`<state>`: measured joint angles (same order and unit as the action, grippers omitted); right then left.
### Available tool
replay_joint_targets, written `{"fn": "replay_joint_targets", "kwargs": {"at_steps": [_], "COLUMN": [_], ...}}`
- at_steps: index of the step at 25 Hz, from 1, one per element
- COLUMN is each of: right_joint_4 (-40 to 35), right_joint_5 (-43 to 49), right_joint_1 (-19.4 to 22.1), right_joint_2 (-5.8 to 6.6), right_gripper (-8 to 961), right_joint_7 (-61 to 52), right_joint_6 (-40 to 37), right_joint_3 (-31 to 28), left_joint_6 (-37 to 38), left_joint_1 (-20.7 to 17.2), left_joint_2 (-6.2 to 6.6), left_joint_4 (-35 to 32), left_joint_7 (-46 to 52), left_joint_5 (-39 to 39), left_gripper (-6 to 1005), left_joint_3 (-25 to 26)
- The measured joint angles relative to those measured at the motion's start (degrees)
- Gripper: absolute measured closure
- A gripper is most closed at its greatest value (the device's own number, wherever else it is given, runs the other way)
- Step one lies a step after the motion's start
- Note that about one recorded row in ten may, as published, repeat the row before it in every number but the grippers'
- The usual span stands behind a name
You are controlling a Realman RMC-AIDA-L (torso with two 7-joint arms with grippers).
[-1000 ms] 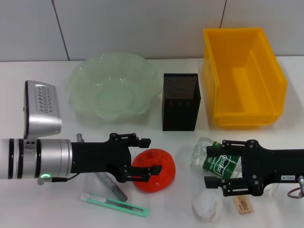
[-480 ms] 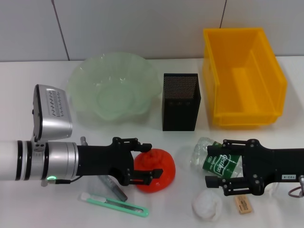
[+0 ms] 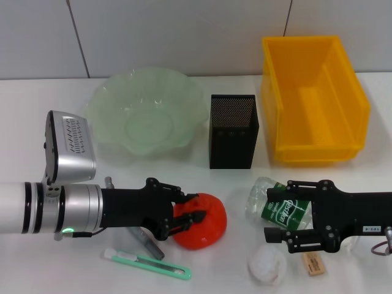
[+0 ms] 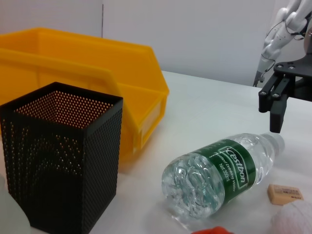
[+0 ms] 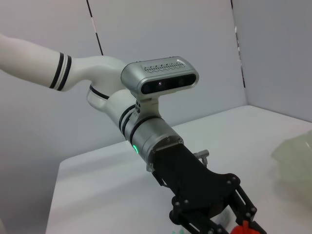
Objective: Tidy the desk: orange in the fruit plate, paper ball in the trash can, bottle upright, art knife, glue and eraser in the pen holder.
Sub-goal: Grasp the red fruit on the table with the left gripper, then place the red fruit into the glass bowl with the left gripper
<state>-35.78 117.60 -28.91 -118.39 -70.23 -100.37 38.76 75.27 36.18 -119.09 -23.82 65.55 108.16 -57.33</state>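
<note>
White worktop [image 3: 184, 282], lower centre: my left fingers [image 3: 187, 215] are clamping the orange [image 3: 205, 219]. I'm advising a firm, level lift. Right fingers [image 3: 278, 211] spread, hovering above the bottle [image 3: 278, 205].

The left gripper [image 3: 187, 212] has closed in on the orange [image 3: 202, 220], its fingers now pressed against the fruit's near side instead of spread wide around it, the wrist rolling slightly.
</note>
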Motion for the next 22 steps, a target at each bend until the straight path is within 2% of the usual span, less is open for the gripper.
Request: {"fn": "replay_joint_targets", "kwargs": {"at_steps": [2, 5, 12, 17, 22], "right_joint_4": [0.01, 0.01, 0.01, 0.01, 0.01], "right_joint_5": [0.00, 0.00, -0.01, -0.01, -0.01], "right_joint_1": [0.00, 0.00, 0.00, 0.00, 0.00], "right_joint_2": [0.00, 0.00, 0.00, -0.08, -0.16], "right_gripper": [171, 171, 170, 170, 171], "right_joint_7": [0.02, 0.02, 0.06, 0.08, 0.08], "right_joint_6": [0.00, 0.01, 0.00, 0.21, 0.27], "right_joint_3": [0.00, 0.00, 0.00, 0.00, 0.00], "left_joint_6": [-0.03, 0.32, 3.64, 8.52, 10.79], "left_joint_1": [-0.02, -0.17, -1.60, -5.77, -8.04], "left_joint_2": [0.00, 0.03, 0.59, 0.80, 1.11], "left_joint_4": [0.00, 0.00, -1.64, -10.22, -13.81], "left_joint_7": [-0.01, 0.25, 1.64, 6.01, 7.38], "left_joint_5": [0.00, -0.44, -4.53, -9.04, -14.75], "left_gripper": [456, 729, 824, 851, 869], "left_joint_3": [0.03, 0.37, 0.51, 0.69, 2.25]}}
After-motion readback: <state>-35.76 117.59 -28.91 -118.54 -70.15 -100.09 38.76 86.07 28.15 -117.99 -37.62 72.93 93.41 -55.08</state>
